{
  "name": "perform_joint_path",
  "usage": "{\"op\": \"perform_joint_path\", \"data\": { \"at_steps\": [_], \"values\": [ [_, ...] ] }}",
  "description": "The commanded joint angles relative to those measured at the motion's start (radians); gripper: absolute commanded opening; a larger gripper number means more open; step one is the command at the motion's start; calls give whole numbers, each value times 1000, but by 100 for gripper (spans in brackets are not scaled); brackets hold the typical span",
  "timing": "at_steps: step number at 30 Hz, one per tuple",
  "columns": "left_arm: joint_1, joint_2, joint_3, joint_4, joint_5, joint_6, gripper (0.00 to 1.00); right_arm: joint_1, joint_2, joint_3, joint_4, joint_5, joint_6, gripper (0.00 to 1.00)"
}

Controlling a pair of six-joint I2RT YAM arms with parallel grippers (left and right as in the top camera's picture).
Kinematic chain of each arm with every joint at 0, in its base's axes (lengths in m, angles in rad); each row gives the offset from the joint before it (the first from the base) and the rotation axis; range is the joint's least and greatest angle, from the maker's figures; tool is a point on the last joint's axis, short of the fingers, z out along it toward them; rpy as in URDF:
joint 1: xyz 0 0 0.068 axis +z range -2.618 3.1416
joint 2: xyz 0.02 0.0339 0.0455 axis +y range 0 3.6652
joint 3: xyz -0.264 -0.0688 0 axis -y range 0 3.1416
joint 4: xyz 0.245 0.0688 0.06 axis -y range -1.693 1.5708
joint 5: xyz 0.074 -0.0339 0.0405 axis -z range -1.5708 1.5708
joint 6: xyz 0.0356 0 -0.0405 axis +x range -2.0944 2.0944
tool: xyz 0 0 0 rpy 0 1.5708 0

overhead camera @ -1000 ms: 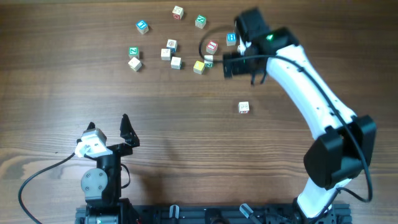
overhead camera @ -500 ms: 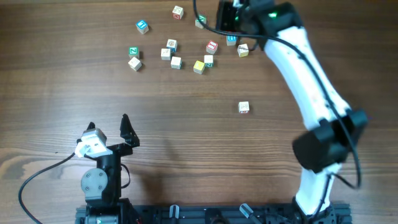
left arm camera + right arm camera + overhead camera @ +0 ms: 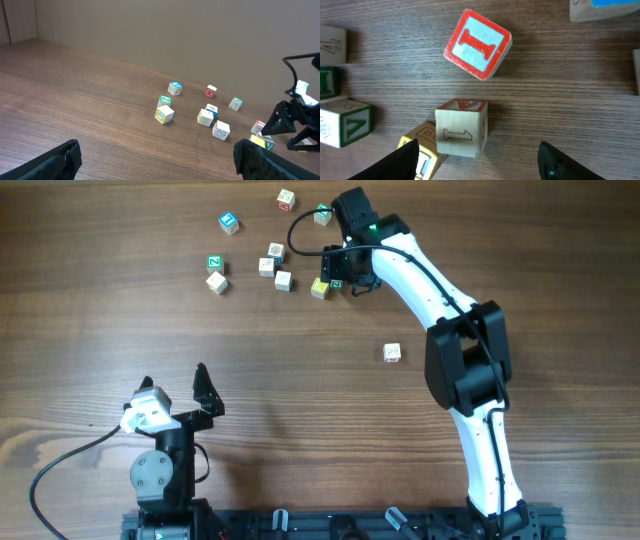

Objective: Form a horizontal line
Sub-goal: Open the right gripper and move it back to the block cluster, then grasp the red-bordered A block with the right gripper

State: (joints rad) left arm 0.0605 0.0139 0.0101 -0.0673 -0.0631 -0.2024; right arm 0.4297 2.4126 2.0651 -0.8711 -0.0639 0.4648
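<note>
Right tool (image 3: 477,150) hangs spread wide over a pale cube (image 3: 461,129) on the bench (image 3: 120,320) far side (horizontal line (image 3: 283,280) there isn't straight yet). Yellow cube (image 3: 422,152) touches it, so closing could knock both crooked.

The left gripper (image 3: 157,149) holds its two black fingers (image 3: 57,162) far apart at the bottom corners, with the brown wooden table (image 3: 75,90) showing between them. Farther back, little cubes lie in a loose bunch: a blue-topped cube (image 3: 174,88), a red cube (image 3: 211,90), a green-topped cube (image 3: 235,103), and a green cube (image 3: 164,100) just behind a pale cube (image 3: 164,115). At the right edge the black right gripper (image 3: 282,132) hangs low, right by a yellow cube (image 3: 257,141).
</note>
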Motion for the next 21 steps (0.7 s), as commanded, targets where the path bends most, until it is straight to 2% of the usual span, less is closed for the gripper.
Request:
{"op": "perform_joint_path", "data": {
  "at_steps": [1,4,8,12,21],
  "values": [
    [-3,-7,-5,2,-14,16,100,10,31,8,21,-16,13,77],
    [-3,-7,-4,2,-13,16,100,13,38,8,31,-16,14,74],
    [-3,-7,-4,2,-14,16,100,13,38,8,39,-16,14,52],
    [-3,-7,-5,2,-14,16,100,13,38,8,13,-16,13,57],
    [-3,-7,-4,2,-13,16,100,12,38,8,57,-12,14,57]
  ]
}}
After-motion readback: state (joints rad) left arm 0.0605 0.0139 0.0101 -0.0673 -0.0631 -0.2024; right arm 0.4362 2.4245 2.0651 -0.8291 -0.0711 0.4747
